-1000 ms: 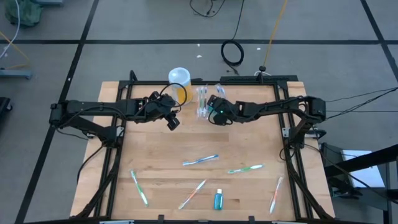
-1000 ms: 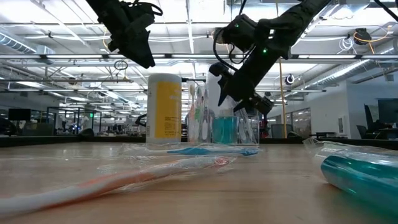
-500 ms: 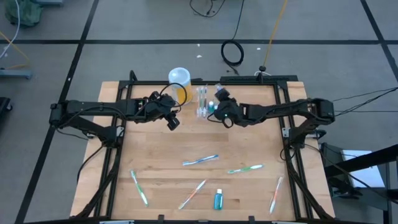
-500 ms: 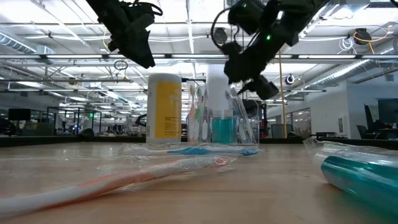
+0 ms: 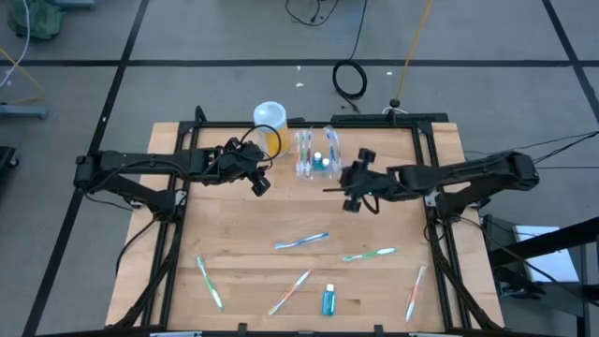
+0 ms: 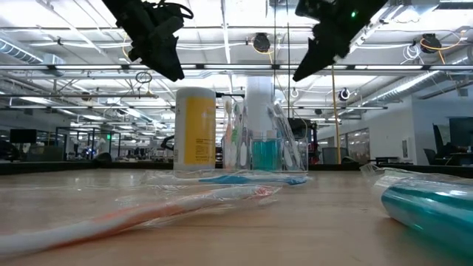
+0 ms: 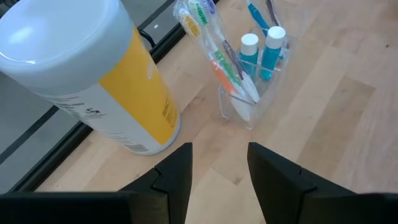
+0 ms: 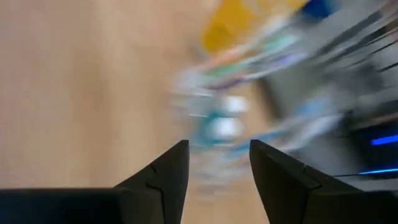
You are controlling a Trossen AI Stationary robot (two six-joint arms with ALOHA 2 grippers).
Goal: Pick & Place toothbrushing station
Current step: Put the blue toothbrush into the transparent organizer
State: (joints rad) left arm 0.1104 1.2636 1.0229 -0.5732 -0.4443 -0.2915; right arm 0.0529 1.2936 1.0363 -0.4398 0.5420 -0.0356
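The toothbrushing station (image 5: 316, 155), a small see-through holder with upright toothbrushes and teal tubes, stands on its base near the table's far edge; it also shows in the low view (image 6: 264, 144) and the left wrist view (image 7: 249, 68). My left gripper (image 5: 261, 183) hangs open above the table, to the left of the station and near the yellow cup, with nothing between its fingers (image 7: 177, 171). My right gripper (image 5: 348, 192) hangs open to the station's right and a little nearer, high above the table (image 6: 319, 46). Its wrist view is blurred, with the station (image 8: 227, 124) ahead of its bare fingers.
A tall yellow-orange cup with a white top (image 5: 269, 122) stands just left of the station. Several wrapped toothbrushes lie loose on the near half of the table, among them one at the middle (image 5: 301, 241) and one to its right (image 5: 370, 253). A teal tube (image 5: 328, 300) lies near the front edge.
My right gripper has drawn back from the station toward the table's right and near side, has risen, and has rolled about its own pointing line. The station has stayed standing where it was.
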